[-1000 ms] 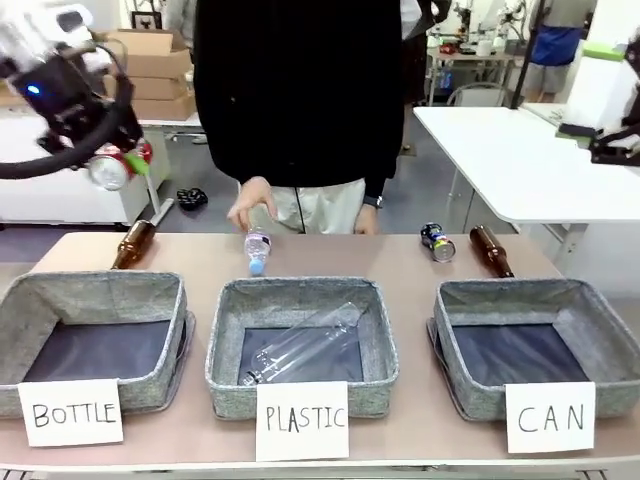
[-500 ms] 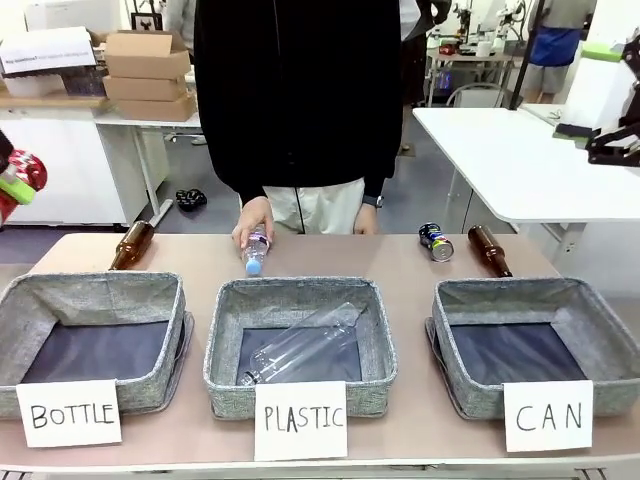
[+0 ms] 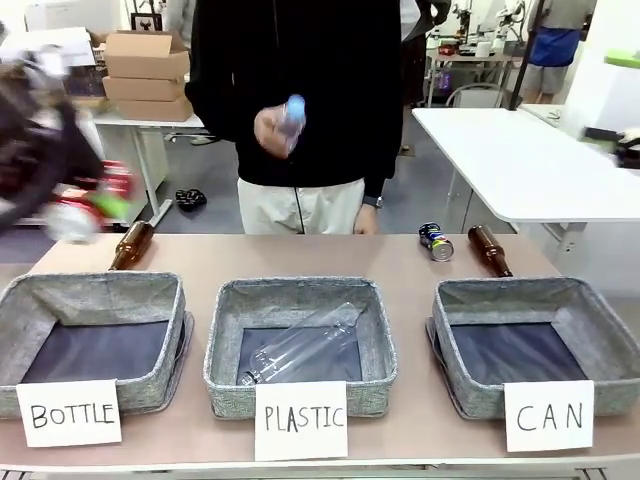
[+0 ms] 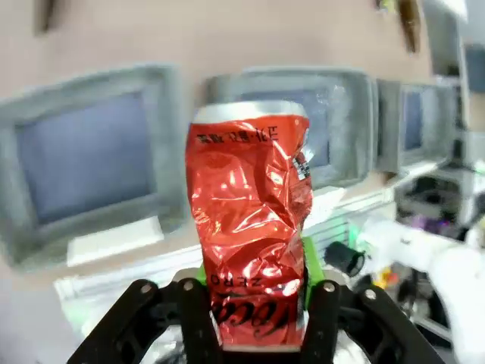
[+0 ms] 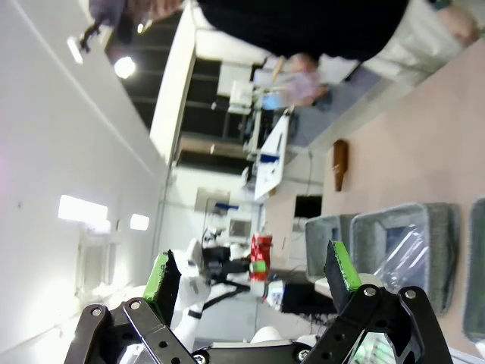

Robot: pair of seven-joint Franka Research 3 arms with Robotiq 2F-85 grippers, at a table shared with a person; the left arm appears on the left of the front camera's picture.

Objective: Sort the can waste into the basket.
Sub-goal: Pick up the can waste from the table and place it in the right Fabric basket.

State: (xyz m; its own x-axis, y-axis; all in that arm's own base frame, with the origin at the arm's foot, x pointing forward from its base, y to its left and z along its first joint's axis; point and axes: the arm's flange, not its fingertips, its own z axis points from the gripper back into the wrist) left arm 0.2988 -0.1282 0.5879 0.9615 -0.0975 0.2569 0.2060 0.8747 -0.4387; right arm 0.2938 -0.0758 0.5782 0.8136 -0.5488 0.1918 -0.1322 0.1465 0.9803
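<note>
The shiny red dented can point(image 4: 250, 220) stands upright between the green pads of my left gripper point(image 4: 254, 267), which is shut on it. In the front view that gripper point(image 3: 88, 208) is a blur at the far left, up in the air behind the BOTTLE basket, red can point(image 3: 105, 190) in it. The dark blue-black can point(image 3: 437, 242) lies on the table behind the grey basket signed CAN point(image 3: 462, 300), which holds nothing. My right gripper point(image 5: 251, 270) is open and empty, high off to the right.
A person stands at the far side holding a clear plastic bottle point(image 3: 291, 113) at chest height. Brown bottles lie at the back left point(image 3: 133, 245) and back right point(image 3: 490, 250). The PLASTIC basket point(image 3: 225, 330) holds a clear bottle; the BOTTLE basket point(image 3: 20, 310) is bare.
My left gripper swung out past the left edge with the red can, then back into view, lower. The person lifted the small plastic bottle from the table to chest height.
</note>
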